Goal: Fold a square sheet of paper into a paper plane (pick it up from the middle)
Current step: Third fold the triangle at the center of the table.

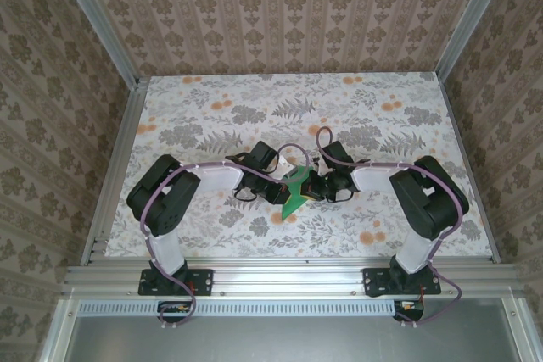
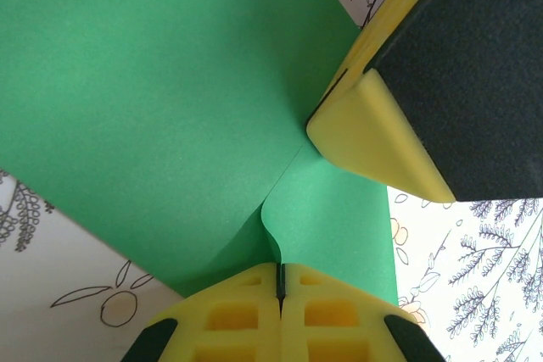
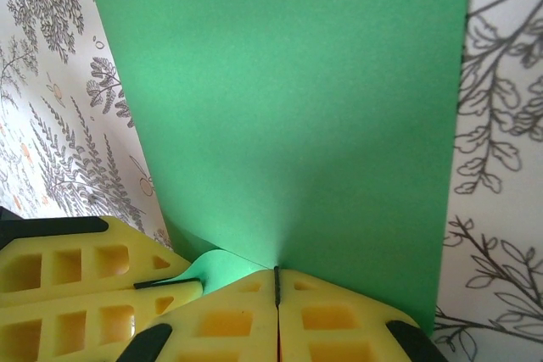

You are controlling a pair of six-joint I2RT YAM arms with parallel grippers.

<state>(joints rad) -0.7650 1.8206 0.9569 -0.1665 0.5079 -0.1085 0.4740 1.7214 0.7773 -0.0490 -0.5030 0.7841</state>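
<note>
On the floral desk, over its middle and a little toward its near edge, I see the green square sheet of paper gripped from two sides. Reaching in from the desk's left side, the left jaws are clenched on the sheet. From the desk's right side the right jaws are clamped on it too, close by, with the paper curling between the grips.

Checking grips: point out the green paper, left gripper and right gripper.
green paper (image 3: 288, 108), right wrist view, flat middle.
left gripper (image 2: 280, 270), left wrist view, fingertip seam.
right gripper (image 3: 277, 273), right wrist view, fingertip seam.
</note>
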